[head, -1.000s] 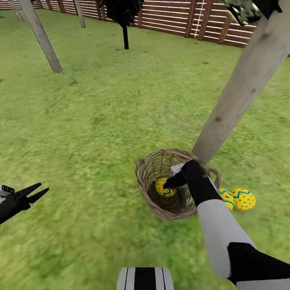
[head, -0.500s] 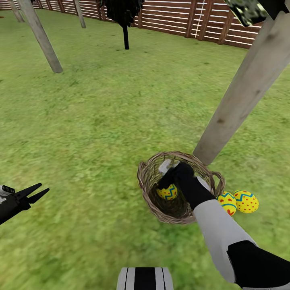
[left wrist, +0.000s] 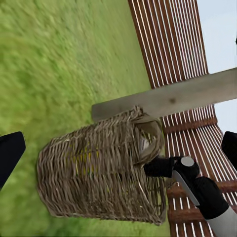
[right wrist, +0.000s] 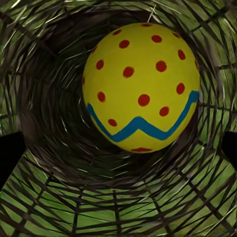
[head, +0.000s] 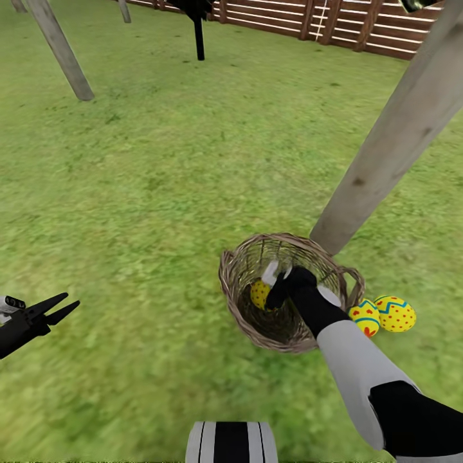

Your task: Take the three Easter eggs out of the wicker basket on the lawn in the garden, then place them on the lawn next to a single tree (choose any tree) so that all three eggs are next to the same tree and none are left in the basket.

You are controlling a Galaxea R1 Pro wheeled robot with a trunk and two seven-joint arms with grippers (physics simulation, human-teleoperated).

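Observation:
The wicker basket (head: 247,315) stands on the lawn (head: 148,193) at the foot of the tree's pale trunk (head: 392,141). One yellow dotted egg (head: 258,293) lies inside it, large in the right wrist view (right wrist: 140,86). My right gripper (head: 276,292) reaches down into the basket, open, its dark fingertips (right wrist: 11,155) spread wide with the egg just ahead of them. Two more eggs, one with a flower mark (head: 365,317) and one dotted (head: 396,313), lie on the grass just to the right of the basket. My left gripper (head: 56,307) hovers open far to the left.
A slatted wooden fence (head: 334,22) closes the far side. A second pale trunk (head: 61,48) and a thin black trunk (head: 199,42) stand farther back. The left wrist view looks across at the basket's side (left wrist: 98,173) and my right arm (left wrist: 197,185).
The head camera has tipped down a little. My right gripper has gone deeper into the basket, and the egg inside has stayed about where it was. The left arm is still.

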